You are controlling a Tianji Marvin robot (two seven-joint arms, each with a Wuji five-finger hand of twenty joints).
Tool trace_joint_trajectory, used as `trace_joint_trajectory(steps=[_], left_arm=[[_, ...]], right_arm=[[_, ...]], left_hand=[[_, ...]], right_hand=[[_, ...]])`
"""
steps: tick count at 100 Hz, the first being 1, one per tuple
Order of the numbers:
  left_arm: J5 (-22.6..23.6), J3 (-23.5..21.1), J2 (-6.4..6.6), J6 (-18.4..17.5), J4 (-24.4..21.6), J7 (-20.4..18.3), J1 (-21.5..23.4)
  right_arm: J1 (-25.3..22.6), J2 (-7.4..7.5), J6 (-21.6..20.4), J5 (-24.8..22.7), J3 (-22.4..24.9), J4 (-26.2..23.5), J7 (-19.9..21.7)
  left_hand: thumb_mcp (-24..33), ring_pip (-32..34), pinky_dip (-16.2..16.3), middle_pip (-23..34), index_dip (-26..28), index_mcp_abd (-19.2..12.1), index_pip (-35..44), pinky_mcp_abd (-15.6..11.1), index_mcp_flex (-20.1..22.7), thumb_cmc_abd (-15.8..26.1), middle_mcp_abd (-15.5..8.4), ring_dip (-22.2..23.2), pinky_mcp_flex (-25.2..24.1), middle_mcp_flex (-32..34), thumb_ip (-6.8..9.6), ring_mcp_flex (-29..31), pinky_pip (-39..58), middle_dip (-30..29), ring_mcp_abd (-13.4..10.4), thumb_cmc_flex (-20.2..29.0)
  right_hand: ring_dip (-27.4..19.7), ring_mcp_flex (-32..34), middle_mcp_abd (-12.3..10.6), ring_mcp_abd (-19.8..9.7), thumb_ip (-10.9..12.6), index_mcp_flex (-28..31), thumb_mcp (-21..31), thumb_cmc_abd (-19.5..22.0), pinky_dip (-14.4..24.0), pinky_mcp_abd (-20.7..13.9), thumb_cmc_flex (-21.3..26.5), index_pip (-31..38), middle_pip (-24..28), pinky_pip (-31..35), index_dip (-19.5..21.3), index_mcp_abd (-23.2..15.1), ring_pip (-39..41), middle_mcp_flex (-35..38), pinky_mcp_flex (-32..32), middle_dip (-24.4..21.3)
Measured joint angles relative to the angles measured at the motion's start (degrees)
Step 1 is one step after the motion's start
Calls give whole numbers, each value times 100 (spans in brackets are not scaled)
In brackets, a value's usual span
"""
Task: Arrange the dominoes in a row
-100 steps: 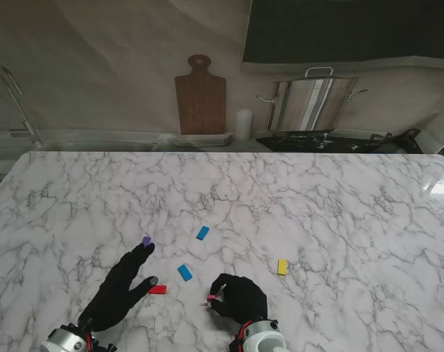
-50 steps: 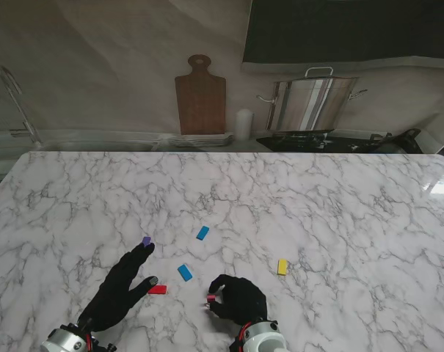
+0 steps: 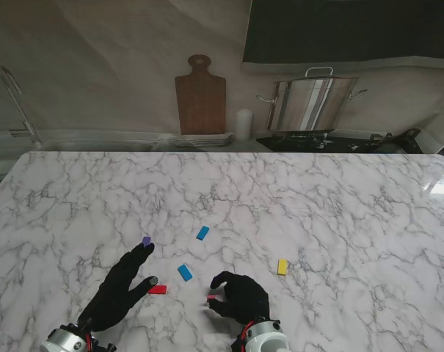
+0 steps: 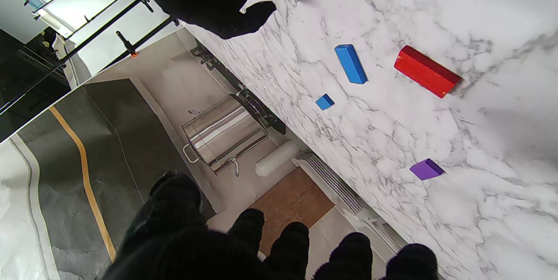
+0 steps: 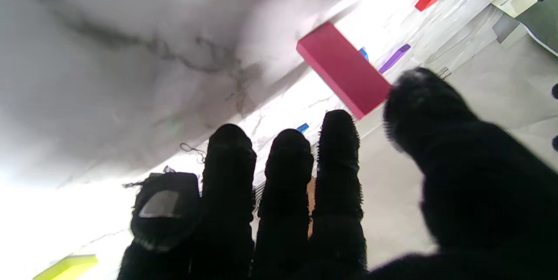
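My right hand [image 3: 241, 297] is partly open, fingers still curled, near the table's front edge. A crimson domino [image 3: 211, 298] [image 5: 342, 68] stands on end just off its fingertips, one end against the thumb tip [image 5: 414, 92]. My left hand [image 3: 122, 286] hovers open and flat. Its longest finger reaches toward a purple domino [image 3: 147, 240] [image 4: 426, 169], and a red domino [image 3: 157, 289] [image 4: 426, 72] lies by its thumb. Two blue dominoes [image 3: 185, 272] [image 3: 202, 232] lie between and beyond the hands. A yellow domino [image 3: 282, 266] [image 5: 65, 267] lies to the right.
All the dominoes but the crimson one are scattered flat on the white marble table [image 3: 339, 213]. Behind its far edge stand a wooden cutting board [image 3: 200, 95], a white candle [image 3: 242, 125] and a steel pot [image 3: 313, 103] on a stove.
The right hand's fingers have begun to uncurl from around the crimson domino, the index lifting away from it. The left hand and the other dominoes have not moved.
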Motion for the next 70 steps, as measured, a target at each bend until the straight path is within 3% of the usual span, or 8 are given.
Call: trace_joint_trajectory(steps=[15, 27, 36, 48, 70], left_arm=[[0, 0, 0, 0, 0, -1, 0], [0, -1, 0, 2, 0, -5, 0], [0, -1, 0, 3, 0, -7, 0], [-4, 1, 1, 5, -1, -9, 0], [-7, 6, 3, 5, -1, -15, -2]], right_arm=[[-140, 8, -15, -63, 185, -210, -52], [-317, 42, 3, -247, 409, -506, -36], [-458, 87, 61, -485, 628, -760, 28], [-601, 166, 266, -779, 987, -1060, 325], [-621, 407, 426, -1441, 1538, -1148, 1031]], left_hand=[[0, 0, 0, 0, -1, 0, 0, 0, 0, 0, 0, -1, 0, 0, 0, 0, 0, 0, 0, 0], [0, 0, 0, 0, -1, 0, 0, 0, 0, 0, 0, -1, 0, 0, 0, 0, 0, 0, 0, 0], [0, 0, 0, 0, -2, 0, 0, 0, 0, 0, 0, -1, 0, 0, 0, 0, 0, 0, 0, 0], [0, 0, 0, 0, -3, 0, 0, 0, 0, 0, 0, -1, 0, 0, 0, 0, 0, 0, 0, 0], [0, 0, 0, 0, -8, 0, 0, 0, 0, 0, 0, -1, 0, 0, 0, 0, 0, 0, 0, 0]], right_hand=[[-20, -108, 12, 0, 32, -61, -161, 168, 52, -6, -120, -140, -10, -53, 57, 66, -331, -98, -198, -140], [-502, -173, 99, 0, 99, -157, -200, 431, -25, 70, -190, -256, -794, -516, 80, 66, -1413, -307, -840, -724], [-873, -201, 177, 0, 107, -212, -277, 719, -452, 286, -261, -348, -1399, -1010, 80, 66, -2277, -360, -1301, -1258], [-1133, -268, 242, 0, 163, -212, -349, 886, -870, 533, -261, -420, -1857, -1599, 88, 66, -2918, -368, -1646, -1665], [-1518, -336, 373, 0, 171, -212, -459, 1045, -1254, 700, -255, -499, -2678, -2329, 133, 66, -3873, -424, -1802, -2312]])
